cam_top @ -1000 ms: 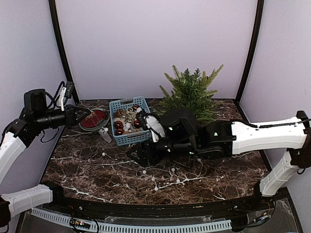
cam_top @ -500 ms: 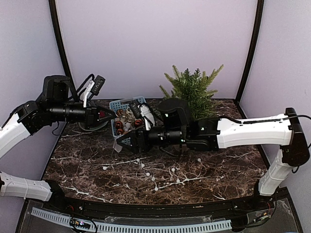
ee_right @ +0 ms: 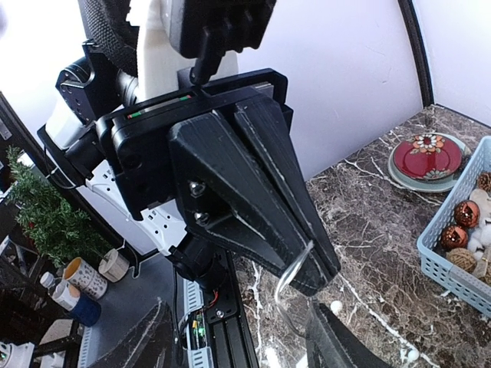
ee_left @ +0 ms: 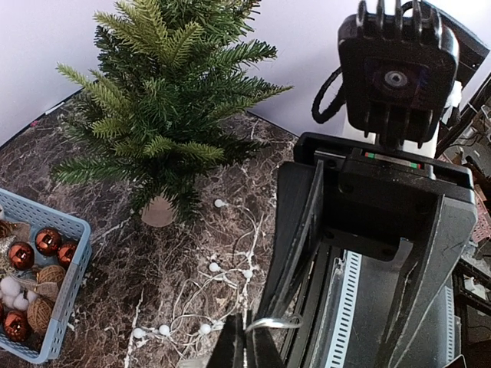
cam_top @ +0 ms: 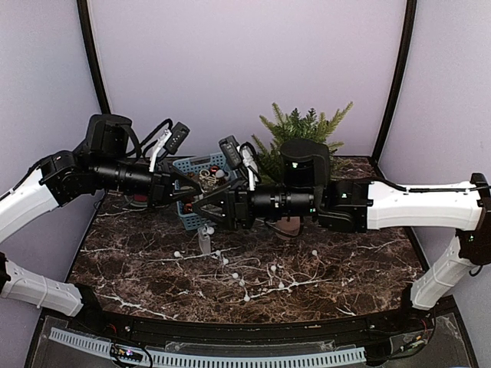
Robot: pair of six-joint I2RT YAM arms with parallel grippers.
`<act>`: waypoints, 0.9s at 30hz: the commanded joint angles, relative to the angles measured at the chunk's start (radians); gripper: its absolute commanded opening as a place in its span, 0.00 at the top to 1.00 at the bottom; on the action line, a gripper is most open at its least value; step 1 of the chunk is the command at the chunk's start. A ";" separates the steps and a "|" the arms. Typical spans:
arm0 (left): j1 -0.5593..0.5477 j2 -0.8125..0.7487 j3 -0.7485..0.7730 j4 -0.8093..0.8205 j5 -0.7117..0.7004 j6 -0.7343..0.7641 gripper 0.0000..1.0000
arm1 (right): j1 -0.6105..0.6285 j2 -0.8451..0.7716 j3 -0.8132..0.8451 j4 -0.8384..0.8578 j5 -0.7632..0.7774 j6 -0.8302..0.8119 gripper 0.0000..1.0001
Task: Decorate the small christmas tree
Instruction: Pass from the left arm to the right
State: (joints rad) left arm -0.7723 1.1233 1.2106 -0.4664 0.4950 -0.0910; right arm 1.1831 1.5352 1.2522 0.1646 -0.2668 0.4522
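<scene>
Two black grippers met nose to nose above the dark marble table, in front of the blue basket of ornaments. The left gripper was clenched on a thin wire of the light string, whose white bulbs trailed in loops over the table below. The right gripper faced it with its fingers spread wide on either side of that wire, grasping nothing.

The small christmas tree stood upright on its pale wooden base at the back right of the table, behind the right arm and close to the basket, with no decoration visible on it.

The wire was very thin, so the spread fingers could close beside it and miss. If the left gripper let go before the other had hold, the string would probably drop back onto the table. The slack loops could also snag the basket or tug the light tree over when the string was lifted.
</scene>
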 commanded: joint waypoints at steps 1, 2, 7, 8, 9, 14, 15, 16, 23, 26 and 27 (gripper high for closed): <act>-0.005 -0.026 0.014 0.023 0.037 -0.017 1.00 | -0.009 -0.028 -0.026 0.032 -0.030 -0.013 0.47; -0.005 -0.030 0.010 0.025 0.039 -0.020 1.00 | -0.009 -0.032 -0.028 0.038 -0.045 -0.013 0.49; -0.005 -0.031 0.012 0.034 0.071 -0.029 1.00 | -0.010 -0.012 0.007 0.025 -0.124 -0.017 0.50; -0.004 -0.027 0.013 0.034 0.079 -0.032 1.00 | -0.008 -0.007 0.015 0.022 -0.132 -0.020 0.51; -0.005 -0.025 0.014 0.033 0.083 -0.033 1.00 | -0.009 -0.004 0.018 0.024 -0.138 -0.021 0.51; -0.004 -0.012 0.016 0.030 0.101 -0.037 1.00 | -0.009 0.020 0.046 0.021 -0.164 -0.041 0.51; -0.005 -0.010 0.015 0.031 0.105 -0.037 1.00 | -0.009 0.026 0.054 0.019 -0.168 -0.046 0.51; -0.004 -0.010 0.015 0.036 0.111 -0.040 1.00 | -0.010 0.033 0.062 0.016 -0.170 -0.050 0.51; -0.004 -0.017 0.014 0.074 0.143 -0.059 1.00 | -0.009 0.106 0.111 0.026 -0.225 -0.057 0.51; -0.005 -0.027 0.011 0.109 0.137 -0.078 1.00 | -0.009 0.131 0.110 0.060 -0.251 -0.040 0.51; -0.005 -0.035 0.009 0.118 0.131 -0.083 1.00 | -0.009 0.136 0.105 0.073 -0.256 -0.030 0.51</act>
State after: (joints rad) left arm -0.7727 1.1183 1.2106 -0.4191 0.6010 -0.1463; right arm 1.1778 1.6398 1.3338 0.1703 -0.4774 0.4088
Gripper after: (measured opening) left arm 0.005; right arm 0.491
